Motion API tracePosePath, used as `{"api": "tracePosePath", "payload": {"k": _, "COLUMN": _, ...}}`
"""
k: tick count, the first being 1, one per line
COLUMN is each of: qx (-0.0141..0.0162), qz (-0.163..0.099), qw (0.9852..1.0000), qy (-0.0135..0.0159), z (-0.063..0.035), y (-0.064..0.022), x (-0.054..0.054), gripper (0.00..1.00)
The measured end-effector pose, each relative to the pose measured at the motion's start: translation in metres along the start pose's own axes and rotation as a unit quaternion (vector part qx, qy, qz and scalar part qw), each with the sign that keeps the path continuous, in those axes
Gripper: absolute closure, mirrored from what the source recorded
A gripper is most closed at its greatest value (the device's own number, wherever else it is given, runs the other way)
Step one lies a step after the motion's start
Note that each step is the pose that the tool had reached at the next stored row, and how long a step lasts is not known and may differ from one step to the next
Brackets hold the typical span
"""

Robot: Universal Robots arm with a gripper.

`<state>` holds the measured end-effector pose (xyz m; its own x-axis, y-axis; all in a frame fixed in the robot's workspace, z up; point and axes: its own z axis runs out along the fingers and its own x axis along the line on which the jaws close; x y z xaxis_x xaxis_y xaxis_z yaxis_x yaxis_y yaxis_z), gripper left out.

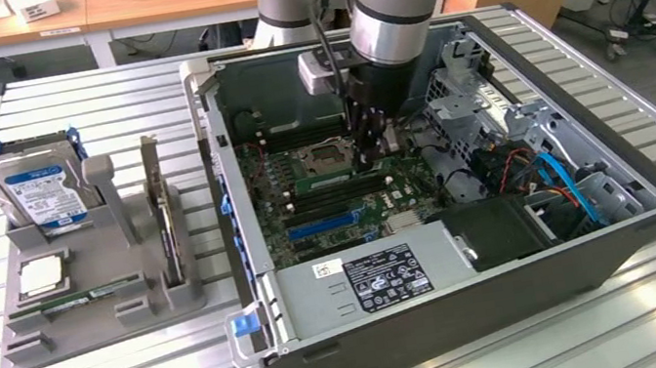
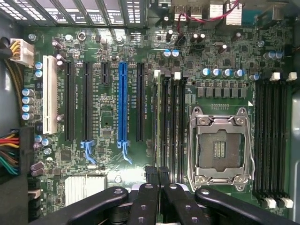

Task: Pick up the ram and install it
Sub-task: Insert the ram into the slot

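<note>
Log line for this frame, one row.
phase: install | gripper: inside case, low over motherboard | ram: edge-on at slot bank beside CPU socket, in line with gripper

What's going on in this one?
A Universal Robots arm has its hand down inside the open computer case, over the memory slots beside the empty CPU socket. A thin green edge in line with the hand looks like the ram; whether it is seated cannot be told.
</note>
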<state>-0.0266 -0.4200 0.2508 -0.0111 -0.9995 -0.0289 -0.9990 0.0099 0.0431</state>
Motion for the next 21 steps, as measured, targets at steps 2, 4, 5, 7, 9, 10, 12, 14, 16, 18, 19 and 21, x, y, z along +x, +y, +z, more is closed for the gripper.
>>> {"api": "tracePosePath", "payload": {"k": 2, "qx": 0.0, "qz": 0.0, "qw": 1.0, "qy": -0.0001, "z": 0.0022, "y": -0.0001, "x": 0.0, "gripper": 0.89}}
{"api": "tracePosePath", "payload": {"k": 4, "qx": 0.0, "qz": 0.0, "qw": 1.0, "qy": 0.0, "z": 0.0038, "y": -0.0002, "x": 0.0, "gripper": 0.89}}
{"api": "tracePosePath", "payload": {"k": 5, "qx": 0.0, "qz": 0.0, "qw": 1.0, "qy": 0.0001, "z": 0.0041, "y": -0.0002, "x": 0.0, "gripper": 0.89}}
{"api": "tracePosePath", "payload": {"k": 7, "qx": 0.0, "qz": 0.0, "qw": 1.0, "qy": 0.0, "z": 0.0057, "y": -0.0002, "x": 0.0, "gripper": 0.89}}
{"api": "tracePosePath", "payload": {"k": 9, "qx": 0.0, "qz": 0.0, "qw": 1.0, "qy": 0.0, "z": 0.0076, "y": -0.0003, "x": 0.0, "gripper": 0.89}}
{"api": "tracePosePath", "payload": {"k": 10, "qx": 0.0, "qz": 0.0, "qw": 1.0, "qy": 0.0, "z": 0.0083, "y": -0.0004, "x": 0.0, "gripper": 0.89}}
{"api": "tracePosePath", "payload": {"k": 12, "qx": 0.0, "qz": 0.0, "qw": 1.0, "qy": 0.0, "z": 0.0097, "y": -0.0004, "x": 0.0, "gripper": 0.89}}
{"api": "tracePosePath", "payload": {"k": 14, "qx": 0.0, "qz": 0.0, "qw": 1.0, "qy": 0.0, "z": 0.0114, "y": -0.0005, "x": 0.0, "gripper": 0.89}}
{"api": "tracePosePath", "payload": {"k": 16, "qx": 0.0, "qz": 0.0, "qw": 1.0, "qy": 0.0001, "z": 0.0118, "y": -0.0005, "x": 0.0, "gripper": 0.89}}
{"api": "tracePosePath", "payload": {"k": 18, "qx": 0.0, "qz": 0.0, "qw": 1.0, "qy": 0.0001, "z": 0.0118, "y": -0.0005, "x": 0.0, "gripper": 0.89}}
{"api": "tracePosePath", "payload": {"k": 19, "qx": 0.0, "qz": 0.0, "qw": 1.0, "qy": 0.0, "z": 0.0121, "y": -0.0005, "x": 0.0, "gripper": 0.89}}
{"api": "tracePosePath", "payload": {"k": 21, "qx": 0.0, "qz": 0.0, "qw": 1.0, "qy": -0.0001, "z": 0.0125, "y": -0.0005, "x": -0.001, "gripper": 0.89}}
